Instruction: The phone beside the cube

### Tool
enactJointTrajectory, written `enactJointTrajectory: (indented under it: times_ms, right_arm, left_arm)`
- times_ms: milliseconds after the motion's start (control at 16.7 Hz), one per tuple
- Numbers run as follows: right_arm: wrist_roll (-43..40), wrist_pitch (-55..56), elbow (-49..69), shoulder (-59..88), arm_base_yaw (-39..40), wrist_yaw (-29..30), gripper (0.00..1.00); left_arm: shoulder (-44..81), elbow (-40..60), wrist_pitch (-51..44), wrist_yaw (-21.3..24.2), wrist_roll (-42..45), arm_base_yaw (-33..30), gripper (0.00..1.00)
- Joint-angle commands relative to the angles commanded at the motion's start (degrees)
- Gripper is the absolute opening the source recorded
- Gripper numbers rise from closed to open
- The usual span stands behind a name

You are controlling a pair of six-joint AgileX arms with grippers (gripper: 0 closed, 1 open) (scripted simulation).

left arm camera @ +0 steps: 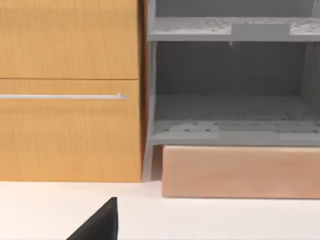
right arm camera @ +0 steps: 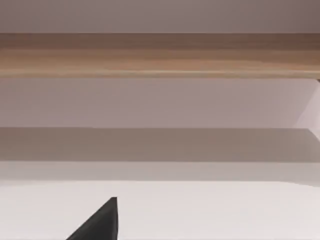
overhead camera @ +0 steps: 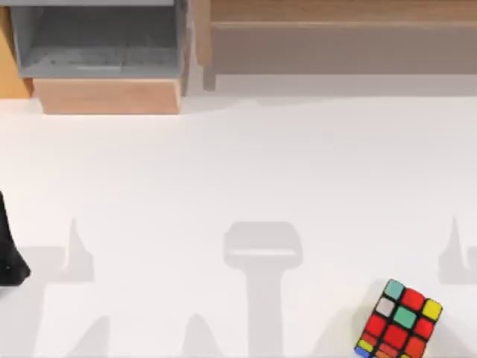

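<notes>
The cube [overhead camera: 401,319] sat on the white bench [overhead camera: 238,171] at the lower right of the top view, close to the bottom edge and turned askew to the frame's sides, with red stickers foremost; no other thing lay touching it or just beside it; being as broad as it was long, it offered no long axis to line up on. Which way the phone lay from either end effector could not be told, so the side of the cube to be filled was a matter of judgement: the open bench to its left in the frame looked the roomiest.

The left arm [overhead camera: 9,257] stood as a dark shape at the left edge of the top view, well apart from the cube; the right arm was judged the nearer, the cube lying on its side of the bench. The left end effector [left arm camera: 100,222] faced a wooden cabinet [left arm camera: 70,90] and grey shelving [left arm camera: 230,80]; the right end effector [right arm camera: 100,222] faced a long wooden-topped unit [right arm camera: 160,55]; whether either was released or clenched could not be told.

The bench was flat, plain and matt; the furniture ran along the upper edge of the top view, far from the cube.
</notes>
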Motion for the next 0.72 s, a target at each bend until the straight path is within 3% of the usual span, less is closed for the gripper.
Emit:
enactJointTrajectory:
  times_ms: [360, 720]
  right_arm:
    - [0.0, 0.0, 0.0, 0.0, 0.0, 0.0, 1.0]
    - [0.0, 0.0, 0.0, 0.0, 0.0, 0.0, 1.0]
  left_arm:
    - [6.1, 5.0, -3.4, -0.2, -2.1, 1.1, 1.0]
    - [32.9, 21.9, -16.6, -0.4, -9.7, 4.7, 1.0]
